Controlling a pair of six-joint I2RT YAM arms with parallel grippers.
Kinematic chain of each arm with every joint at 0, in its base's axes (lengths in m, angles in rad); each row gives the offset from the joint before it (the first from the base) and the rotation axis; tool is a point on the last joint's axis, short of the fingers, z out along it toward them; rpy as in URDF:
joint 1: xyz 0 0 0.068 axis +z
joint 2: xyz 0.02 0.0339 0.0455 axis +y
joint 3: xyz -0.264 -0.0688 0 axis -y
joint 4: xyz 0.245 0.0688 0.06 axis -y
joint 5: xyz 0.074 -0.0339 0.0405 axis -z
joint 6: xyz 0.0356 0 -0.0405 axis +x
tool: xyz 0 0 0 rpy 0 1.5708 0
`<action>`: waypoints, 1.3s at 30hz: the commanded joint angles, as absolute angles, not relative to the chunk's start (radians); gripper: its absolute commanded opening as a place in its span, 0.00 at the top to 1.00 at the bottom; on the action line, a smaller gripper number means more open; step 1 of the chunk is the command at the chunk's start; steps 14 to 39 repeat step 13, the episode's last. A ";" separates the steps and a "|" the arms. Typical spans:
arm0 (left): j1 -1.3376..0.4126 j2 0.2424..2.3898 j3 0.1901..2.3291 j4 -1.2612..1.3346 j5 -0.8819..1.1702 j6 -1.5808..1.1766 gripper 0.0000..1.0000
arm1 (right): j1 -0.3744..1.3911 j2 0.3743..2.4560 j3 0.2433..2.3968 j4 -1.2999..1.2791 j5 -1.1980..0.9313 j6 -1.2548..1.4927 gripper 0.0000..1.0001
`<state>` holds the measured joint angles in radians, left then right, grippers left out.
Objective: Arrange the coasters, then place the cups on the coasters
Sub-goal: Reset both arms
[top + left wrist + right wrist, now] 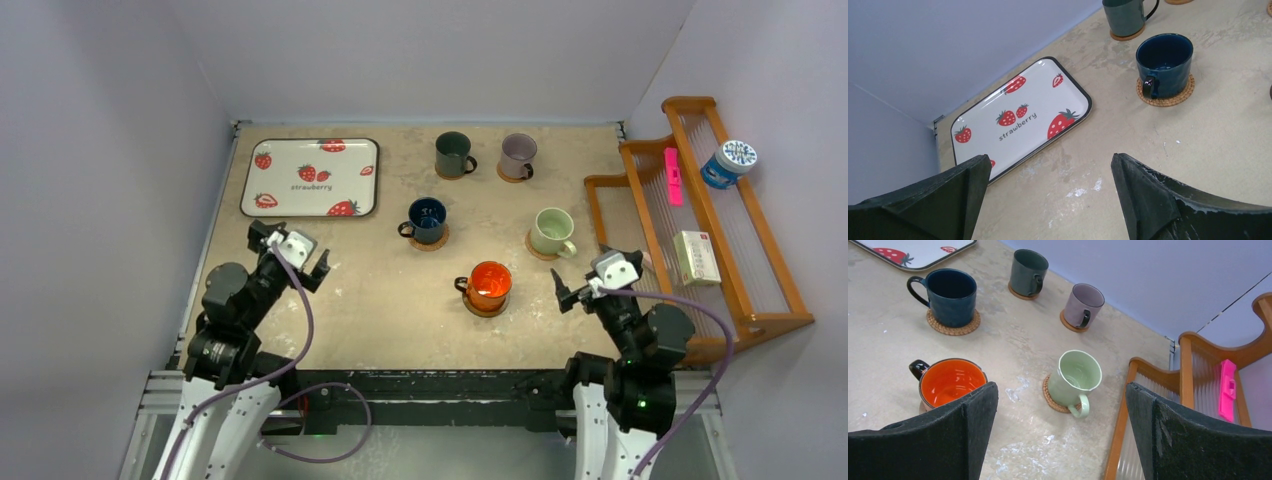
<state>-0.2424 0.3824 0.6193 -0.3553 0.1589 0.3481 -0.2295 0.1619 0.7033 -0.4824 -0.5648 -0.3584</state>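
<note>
Left gripper (1048, 161), lower left in the overhead view, has its fingers spread wide, gripping and touching nothing; right gripper (1060, 387), lower right, is just as wide and empty. Each cup stands on its own coaster across the centre and upper middle: orange cup (490, 283), pale green cup (552, 230), navy cup (427, 218), dark green cup (453, 153), mauve cup (518, 154). The coasters show only as rims, clearest in the woven coaster (1164, 100) under the navy cup. A right finger (948, 440) hides part of the orange cup; the left wrist view crops the dark green cup at its top edge.
</note>
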 commanded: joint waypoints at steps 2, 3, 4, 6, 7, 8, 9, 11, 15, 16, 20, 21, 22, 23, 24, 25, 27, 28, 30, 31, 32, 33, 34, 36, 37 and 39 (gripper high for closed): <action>-0.239 0.323 0.592 -0.336 0.191 0.345 0.02 | -0.230 0.074 0.704 -0.492 -0.609 -0.311 0.01; -0.238 0.319 0.586 -0.334 0.195 0.347 0.02 | -0.231 0.065 0.699 -0.492 -0.610 -0.313 0.01; -0.238 0.318 0.584 -0.338 0.205 0.351 0.02 | -0.231 0.064 0.694 -0.487 -0.601 -0.310 0.01; -0.236 0.327 0.586 -0.349 0.247 0.366 0.02 | -0.230 0.070 0.681 -0.465 -0.574 -0.296 0.01; -0.236 0.333 0.588 -0.357 0.265 0.372 0.02 | -0.231 0.070 0.676 -0.453 -0.561 -0.283 0.01; -0.235 0.340 0.591 -0.363 0.277 0.376 0.02 | -0.230 0.067 0.677 -0.449 -0.553 -0.273 0.01; -0.235 0.345 0.593 -0.368 0.288 0.381 0.02 | -0.231 0.063 0.680 -0.452 -0.556 -0.275 0.01; -0.235 0.353 0.595 -0.376 0.309 0.390 0.02 | -0.231 0.064 0.692 -0.460 -0.557 -0.275 0.01; -0.234 0.356 0.597 -0.384 0.322 0.395 0.02 | -0.231 0.068 0.700 -0.468 -0.556 -0.273 0.01; -0.234 0.356 0.597 -0.384 0.322 0.395 0.02 | -0.231 0.068 0.700 -0.468 -0.556 -0.273 0.01; -0.234 0.356 0.597 -0.384 0.322 0.395 0.02 | -0.231 0.068 0.700 -0.468 -0.556 -0.273 0.01; -0.234 0.356 0.597 -0.384 0.322 0.395 0.02 | -0.231 0.068 0.700 -0.468 -0.556 -0.273 0.01; -0.234 0.356 0.597 -0.384 0.322 0.395 0.02 | -0.231 0.068 0.700 -0.468 -0.556 -0.273 0.01; -0.234 0.356 0.597 -0.384 0.322 0.395 0.02 | -0.231 0.068 0.700 -0.468 -0.556 -0.273 0.01; -0.234 0.356 0.597 -0.384 0.322 0.395 0.02 | -0.231 0.068 0.700 -0.468 -0.556 -0.273 0.01; -0.234 0.356 0.597 -0.384 0.322 0.395 0.02 | -0.231 0.068 0.700 -0.468 -0.556 -0.273 0.01; -0.234 0.356 0.597 -0.384 0.322 0.395 0.02 | -0.231 0.068 0.700 -0.468 -0.556 -0.273 0.01; -0.234 0.356 0.597 -0.384 0.322 0.395 0.02 | -0.231 0.068 0.700 -0.468 -0.556 -0.273 0.01; -0.234 0.356 0.597 -0.384 0.322 0.395 0.02 | -0.231 0.068 0.700 -0.468 -0.556 -0.273 0.01; -0.234 0.356 0.597 -0.384 0.322 0.395 0.02 | -0.231 0.068 0.700 -0.468 -0.556 -0.273 0.01; -0.234 0.356 0.597 -0.384 0.322 0.395 0.02 | -0.231 0.068 0.700 -0.468 -0.556 -0.273 0.01; -0.234 0.356 0.597 -0.384 0.322 0.395 0.02 | -0.231 0.068 0.700 -0.468 -0.556 -0.273 0.01; -0.234 0.356 0.597 -0.384 0.322 0.395 0.02 | -0.231 0.068 0.700 -0.468 -0.556 -0.273 0.01; -0.234 0.356 0.597 -0.384 0.322 0.395 0.02 | -0.231 0.068 0.700 -0.468 -0.556 -0.273 0.01; -0.234 0.356 0.597 -0.384 0.322 0.395 0.02 | -0.231 0.068 0.700 -0.468 -0.556 -0.273 0.01; -0.234 0.356 0.597 -0.384 0.322 0.395 0.02 | -0.231 0.068 0.700 -0.468 -0.556 -0.273 0.01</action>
